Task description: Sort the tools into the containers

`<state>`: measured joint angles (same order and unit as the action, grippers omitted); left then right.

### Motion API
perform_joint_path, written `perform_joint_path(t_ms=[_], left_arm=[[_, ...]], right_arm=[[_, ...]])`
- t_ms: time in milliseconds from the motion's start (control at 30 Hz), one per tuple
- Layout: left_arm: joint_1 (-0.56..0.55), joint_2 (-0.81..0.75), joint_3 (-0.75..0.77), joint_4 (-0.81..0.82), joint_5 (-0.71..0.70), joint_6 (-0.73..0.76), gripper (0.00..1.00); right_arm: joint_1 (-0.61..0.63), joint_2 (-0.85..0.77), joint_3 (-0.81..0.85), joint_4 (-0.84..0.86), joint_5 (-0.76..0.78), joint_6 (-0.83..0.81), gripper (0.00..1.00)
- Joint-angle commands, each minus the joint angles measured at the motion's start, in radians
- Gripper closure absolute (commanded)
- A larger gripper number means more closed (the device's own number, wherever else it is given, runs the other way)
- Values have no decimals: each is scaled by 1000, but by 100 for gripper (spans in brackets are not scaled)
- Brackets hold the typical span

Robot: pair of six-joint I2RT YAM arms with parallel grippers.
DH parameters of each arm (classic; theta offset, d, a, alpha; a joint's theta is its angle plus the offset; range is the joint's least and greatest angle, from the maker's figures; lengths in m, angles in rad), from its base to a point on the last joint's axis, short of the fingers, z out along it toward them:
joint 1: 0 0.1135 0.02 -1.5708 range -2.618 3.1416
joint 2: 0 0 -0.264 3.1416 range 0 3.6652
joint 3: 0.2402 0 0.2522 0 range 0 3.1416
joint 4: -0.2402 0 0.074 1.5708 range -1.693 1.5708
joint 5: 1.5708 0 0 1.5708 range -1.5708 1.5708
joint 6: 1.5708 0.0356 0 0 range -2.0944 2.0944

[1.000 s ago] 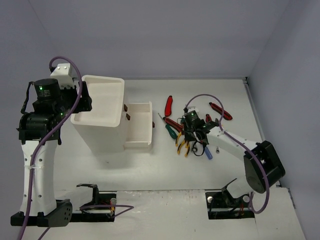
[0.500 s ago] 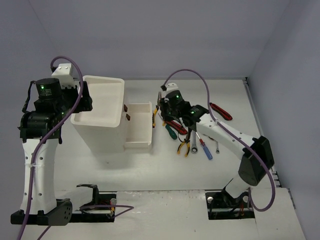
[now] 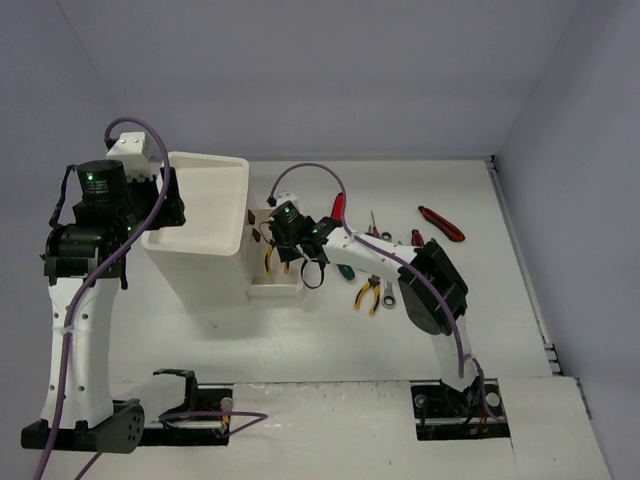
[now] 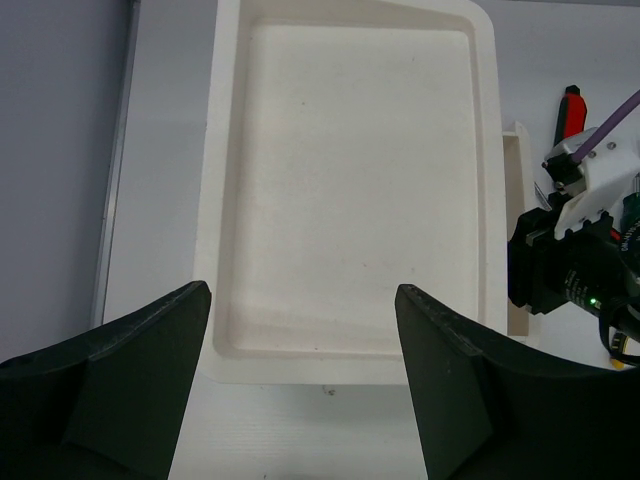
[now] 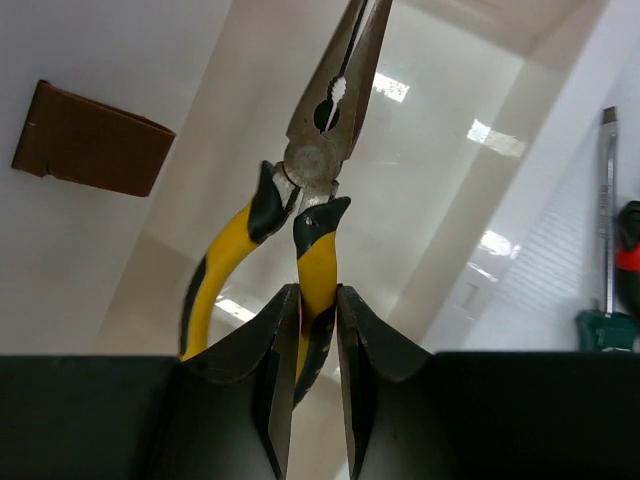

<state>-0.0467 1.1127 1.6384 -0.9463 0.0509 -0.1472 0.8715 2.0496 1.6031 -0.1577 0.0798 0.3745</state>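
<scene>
My right gripper [image 3: 282, 245] is shut on one handle of yellow-handled needle-nose pliers [image 5: 300, 215] and holds them over the open pulled-out drawer [image 3: 275, 282] of the white box [image 3: 195, 265]. The pliers also show in the top view [image 3: 270, 258]. My left gripper [image 4: 300, 330] is open and empty, above the near edge of the box's shallow tray top [image 4: 355, 170]. Other tools lie on the table right of the drawer: a red-handled screwdriver [image 3: 338, 208], a green-handled screwdriver [image 3: 345, 270], yellow pliers [image 3: 366, 294], a red utility knife [image 3: 441, 223] and silver wrenches [image 3: 390, 295].
Brown drawer handles [image 5: 90, 152] sit on the box front beside the pliers. A purple cable [image 3: 310, 172] arcs above the right arm. The right arm stretches across the tool pile. Grey walls close the table at the back and right.
My right gripper has carried the yellow pliers leftward from the tool pile to above the open drawer. The left arm has barely moved.
</scene>
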Motion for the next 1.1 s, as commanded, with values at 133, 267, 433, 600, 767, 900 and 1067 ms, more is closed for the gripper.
perform_joint_path(t_ms=[133,267,433,600,767,900,1067], left_arm=[[-5,-5,6,40,-13,-15,29],[-6,-2,17,38,-13,-17,29],[-7,2,37,37,-4,-22,29],[-8,7,44,34,-3,-18,29],[-7,15,47,34,14,-24,29],[-8,18,42,34,20,-25,29],[-8,16,29,34,19,-23,29]], right_arm=[[4,-27,46,55,98,60,50],[-1,-128,-32,55,166,58,49],[-53,-328,-267,53,201,124,51],[-101,-476,-521,52,195,194,51],[-120,-577,-723,47,198,318,55],[-146,-633,-823,44,207,398,57],[-200,-677,-883,43,198,419,58]])
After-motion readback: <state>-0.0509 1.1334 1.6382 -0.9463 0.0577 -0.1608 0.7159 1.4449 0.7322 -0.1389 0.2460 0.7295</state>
